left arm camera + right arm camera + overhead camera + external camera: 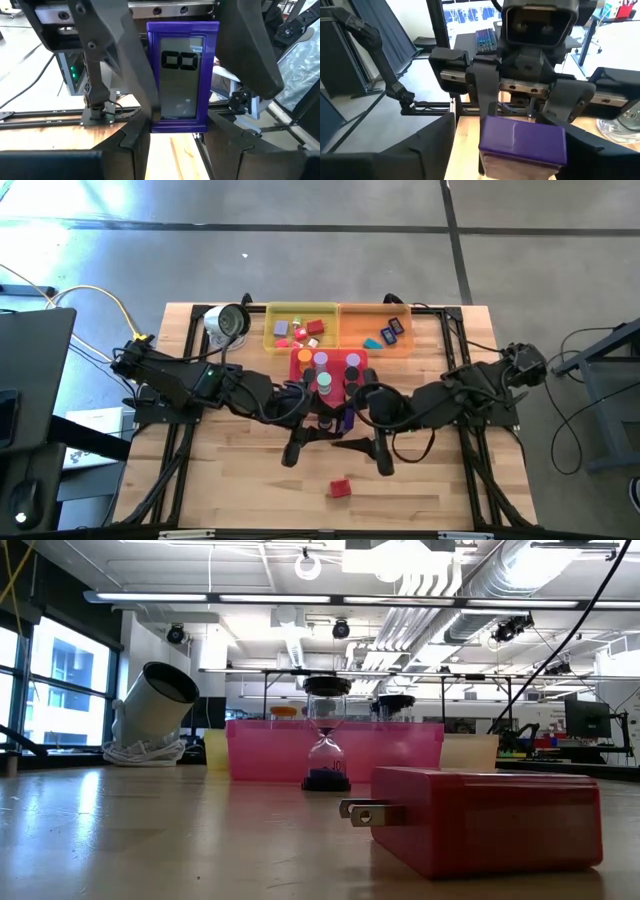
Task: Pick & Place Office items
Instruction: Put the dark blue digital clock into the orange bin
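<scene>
A purple-framed little timer [182,75] showing "00" hangs over the table's middle [345,420], between my two arms. My left gripper [175,137] is shut on its near end. My right gripper [520,155] comes from the opposite side, open, with one finger on each side of the timer's purple body [522,137]; whether they touch it I cannot tell. A red block with plug prongs [340,488] lies flat on the wood near the front edge. Small cylinders stand in the pink tray [352,360]. My left gripper pinches the timer's end nearest to it [200,125] between its two fingers, by the frame's two long sides. The fingers come about level from the table's left and lie along the timer. The timer sticks out toward my right arm, clear of the table.
A yellow tray [300,330] and an orange tray [375,330] with small pieces stand at the far edge behind the pink one. A white, black-rimmed round object [228,322] sits at the far left. An hourglass [326,745] stands before the pink tray. Bare wood lies along the front.
</scene>
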Robot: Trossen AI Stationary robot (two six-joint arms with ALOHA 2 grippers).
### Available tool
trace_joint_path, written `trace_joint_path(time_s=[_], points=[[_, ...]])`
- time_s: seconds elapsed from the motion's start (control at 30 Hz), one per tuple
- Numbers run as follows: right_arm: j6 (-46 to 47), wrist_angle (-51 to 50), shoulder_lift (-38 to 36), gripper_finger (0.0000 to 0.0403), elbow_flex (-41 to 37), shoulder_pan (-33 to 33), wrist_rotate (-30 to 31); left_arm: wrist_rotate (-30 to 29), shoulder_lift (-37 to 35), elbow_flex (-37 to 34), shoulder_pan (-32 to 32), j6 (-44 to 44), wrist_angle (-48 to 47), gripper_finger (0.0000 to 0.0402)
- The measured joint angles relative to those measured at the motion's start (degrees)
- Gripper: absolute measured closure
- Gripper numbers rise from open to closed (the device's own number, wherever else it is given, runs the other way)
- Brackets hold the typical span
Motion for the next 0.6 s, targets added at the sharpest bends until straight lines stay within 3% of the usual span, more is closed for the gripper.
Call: trace_joint_path(time_s=[0.4, 0.6], points=[[-0.6, 0.0, 0.0, 0.0262, 0.0, 0.0, 0.1, 0.0, 0.0, 0.0, -0.2, 0.9, -0.1, 0.0258], [-0.7, -0.4, 0.0, 0.0265, 0.0, 0.0, 0.1, 0.0, 0.0, 0.0, -0.2, 0.9, -0.2, 0.0247]])
